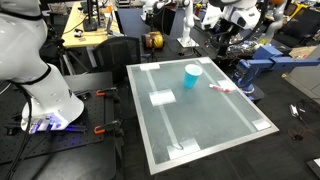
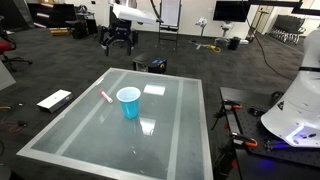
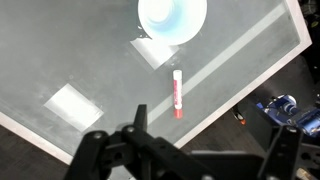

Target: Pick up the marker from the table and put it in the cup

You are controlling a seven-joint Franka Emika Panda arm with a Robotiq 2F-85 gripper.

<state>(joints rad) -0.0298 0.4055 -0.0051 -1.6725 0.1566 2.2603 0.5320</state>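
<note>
The marker (image 3: 178,92), a thin reddish-pink stick with a paler part, lies flat on the pale grey-green table (image 3: 60,50) near its white-rimmed edge. It also shows in both exterior views (image 1: 220,88) (image 2: 105,96). The light-blue cup (image 3: 172,15) stands upright a short way from the marker, apart from it, and shows in both exterior views (image 1: 192,75) (image 2: 128,102). In the wrist view my gripper (image 3: 215,128) hangs high above the table edge, below the marker in the picture. Its fingers are spread wide and hold nothing. It shows in the exterior views.
White reflections show on the table top. Dark floor lies beyond the table edge, with a blue object (image 3: 280,105) on it. My white base (image 1: 45,95) stands beside the table. A flat white box (image 2: 53,100) lies on the floor.
</note>
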